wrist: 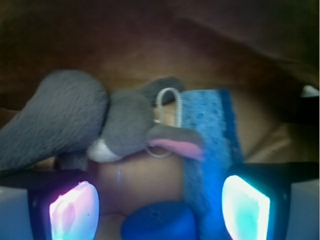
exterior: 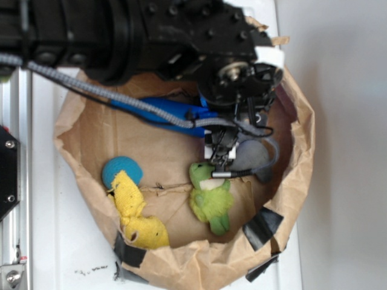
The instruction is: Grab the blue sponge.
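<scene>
- Paper bag (exterior: 78,130): holds all items.
- Gripper (wrist: 160,200): jaws spread, grasping nothing.
- Grey plush toy (wrist: 85,122): lies against the sponge's left edge.
- Blue sponge (wrist: 207,145): between the fingers, nearer the right pad (wrist: 245,200).

A crumpled brown paper bag (exterior: 290,181) holds a yellow plush toy (exterior: 136,217) touching a teal ball (exterior: 118,169), with a green plush frog (exterior: 211,202) nearby. A grey plush toy (wrist: 70,120) with a metal ring (wrist: 167,102) lies to the right of a blue bottle (exterior: 163,109).
</scene>
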Robot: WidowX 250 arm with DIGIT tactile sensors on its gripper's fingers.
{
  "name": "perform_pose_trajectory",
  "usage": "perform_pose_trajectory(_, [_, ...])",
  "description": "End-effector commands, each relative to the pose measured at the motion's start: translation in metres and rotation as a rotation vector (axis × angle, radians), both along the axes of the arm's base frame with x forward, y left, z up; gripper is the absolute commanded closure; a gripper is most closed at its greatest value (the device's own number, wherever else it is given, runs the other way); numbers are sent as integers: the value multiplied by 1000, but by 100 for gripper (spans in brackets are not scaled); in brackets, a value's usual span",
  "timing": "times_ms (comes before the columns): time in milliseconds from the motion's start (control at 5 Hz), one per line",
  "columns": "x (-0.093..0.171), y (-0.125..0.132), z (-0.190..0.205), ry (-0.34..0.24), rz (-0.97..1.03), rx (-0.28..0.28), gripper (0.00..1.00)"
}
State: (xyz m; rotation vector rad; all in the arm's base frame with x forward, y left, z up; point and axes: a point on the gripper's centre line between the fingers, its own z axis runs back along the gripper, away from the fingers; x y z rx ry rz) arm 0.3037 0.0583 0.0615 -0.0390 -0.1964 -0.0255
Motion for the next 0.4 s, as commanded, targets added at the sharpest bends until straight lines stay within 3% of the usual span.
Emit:
perform_pose_trajectory(0, [5, 2, 14, -19, 4, 11, 0])
perform_pose_trajectory(200, [4, 0, 12, -30, 3, 17, 0])
